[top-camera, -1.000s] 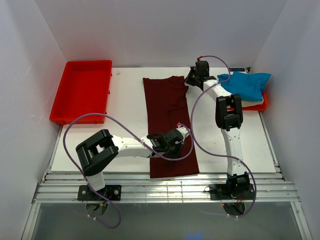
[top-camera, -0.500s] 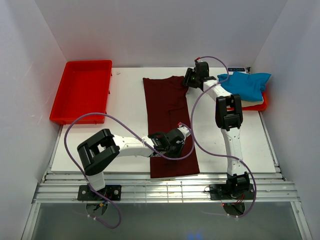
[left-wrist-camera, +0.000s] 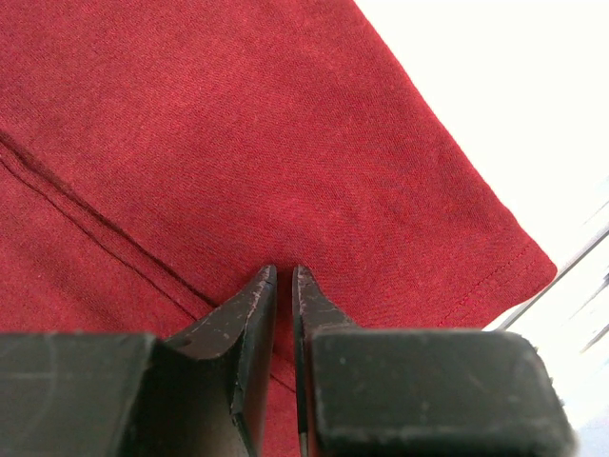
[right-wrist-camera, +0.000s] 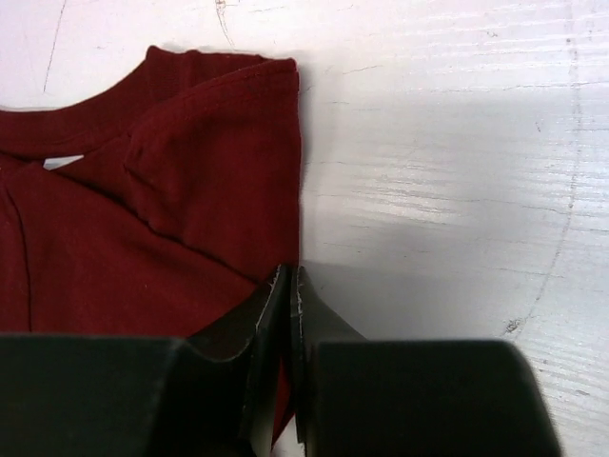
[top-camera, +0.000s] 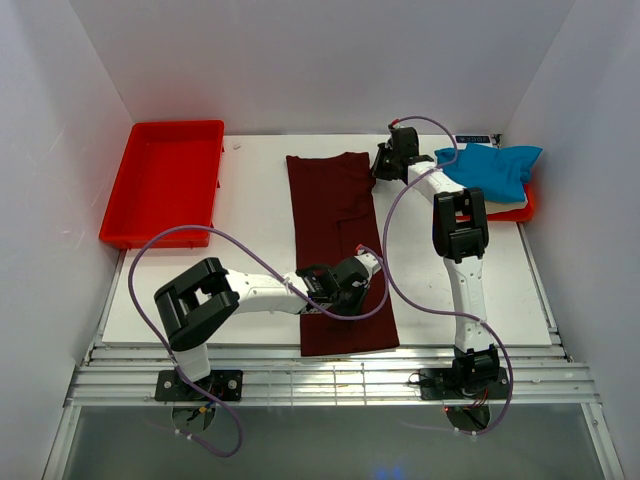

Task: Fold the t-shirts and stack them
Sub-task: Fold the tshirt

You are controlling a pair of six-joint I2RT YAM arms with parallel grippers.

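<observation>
Maroon t-shirt (top-camera: 330,220) strip, long axis near–far. Right claw (right-wrist-camera: 288,269) clenched on far right edge; left claw (left-wrist-camera: 284,269) clenched near hem, grasp unclear.

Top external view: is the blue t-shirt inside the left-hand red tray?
No, the blue t-shirt lies at the far right, apart from the red tray at left.

Open table strip (top-camera: 255,230) between red tray (top-camera: 118,200) and maroon t-shirt (top-camera: 330,210); blue t-shirt (top-camera: 490,168) far right.
</observation>
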